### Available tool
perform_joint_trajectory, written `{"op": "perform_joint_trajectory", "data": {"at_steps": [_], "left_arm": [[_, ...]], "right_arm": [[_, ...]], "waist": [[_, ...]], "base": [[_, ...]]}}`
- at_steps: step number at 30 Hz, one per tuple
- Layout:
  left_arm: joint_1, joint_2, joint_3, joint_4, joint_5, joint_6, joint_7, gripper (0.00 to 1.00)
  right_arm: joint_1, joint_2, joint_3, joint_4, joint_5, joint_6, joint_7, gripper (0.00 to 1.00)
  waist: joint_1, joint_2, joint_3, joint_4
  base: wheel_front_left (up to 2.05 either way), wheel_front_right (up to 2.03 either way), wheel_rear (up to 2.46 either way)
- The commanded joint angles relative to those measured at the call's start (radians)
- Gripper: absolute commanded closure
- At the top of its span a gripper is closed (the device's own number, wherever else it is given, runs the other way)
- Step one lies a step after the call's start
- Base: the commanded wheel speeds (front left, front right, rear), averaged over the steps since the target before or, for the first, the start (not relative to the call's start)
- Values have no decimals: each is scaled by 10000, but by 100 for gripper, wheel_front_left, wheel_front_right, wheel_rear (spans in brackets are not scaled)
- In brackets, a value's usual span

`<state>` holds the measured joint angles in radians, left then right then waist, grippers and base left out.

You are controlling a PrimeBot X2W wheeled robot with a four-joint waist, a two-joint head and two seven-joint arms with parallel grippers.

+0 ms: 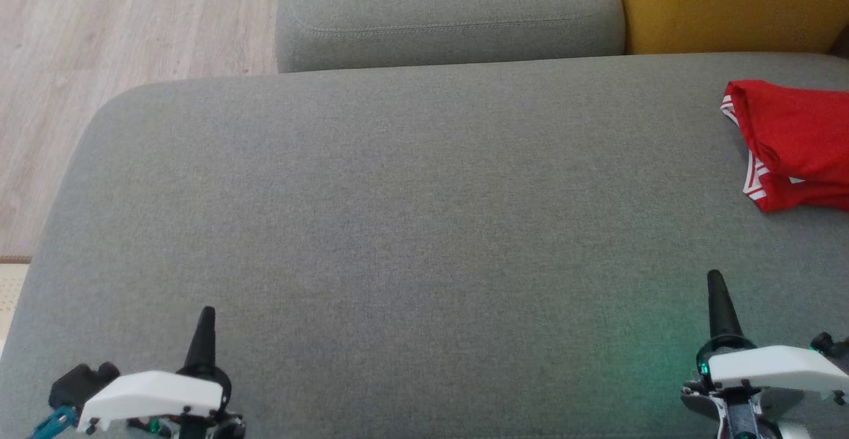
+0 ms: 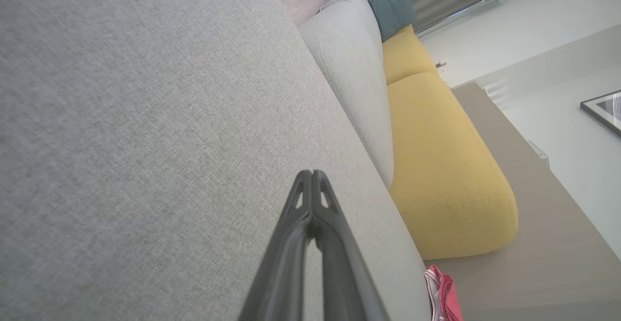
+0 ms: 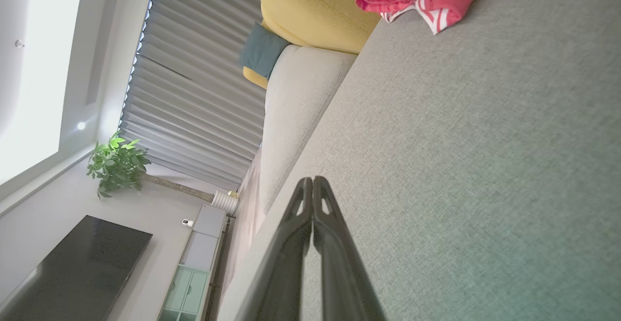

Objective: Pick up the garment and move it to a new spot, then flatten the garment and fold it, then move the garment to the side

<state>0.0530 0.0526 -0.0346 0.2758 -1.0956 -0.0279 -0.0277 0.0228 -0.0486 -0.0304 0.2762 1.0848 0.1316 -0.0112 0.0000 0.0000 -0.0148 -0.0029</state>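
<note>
Both arms sit low at the near edge of the grey seat. The left gripper is at the near left, its dark fingers pointing toward the far side and pressed together tip to tip, with nothing between them. The right gripper mirrors it at the near right and reaches a touch farther out. Its jaws are likewise closed flat and empty. A white wrist housing sits behind each one, and a green glow falls on the fabric beside the right.

Now the garment: it's red with white stripes at the hem, and it lies folded at the far right of the seat, running off the head view's right edge. It is well ahead of the right gripper, not touching it, and a long way across from the left one.

Along the far side stands the grey back cushion, with a yellow cushion just to its right, close behind the garment. The right wrist view picks up a teal pillow farther along the sofa back, and a plant by the window blinds.

Between the grippers and the garment there is flat grey fabric, and the wide middle of the seat gives open room. On the left the seat rounds off at its far corner, with wooden floor beyond that edge.
</note>
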Motion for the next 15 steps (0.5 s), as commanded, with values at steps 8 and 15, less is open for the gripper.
{"op": "perform_joint_trajectory", "data": {"at_steps": [8,15], "left_arm": [[-749,35,509,-304,-1022,-251,255,100],[-906,32,678,-305,-1781,-393,458,100]], "right_arm": [[-681,-214,-17,-328,1099,-6,210,100],[-791,-215,-115,-328,1899,-7,357,100]], "waist": [[0,0,32,6],[0,0,59,10]], "base": [[0,0,0],[0,0,0]]}}
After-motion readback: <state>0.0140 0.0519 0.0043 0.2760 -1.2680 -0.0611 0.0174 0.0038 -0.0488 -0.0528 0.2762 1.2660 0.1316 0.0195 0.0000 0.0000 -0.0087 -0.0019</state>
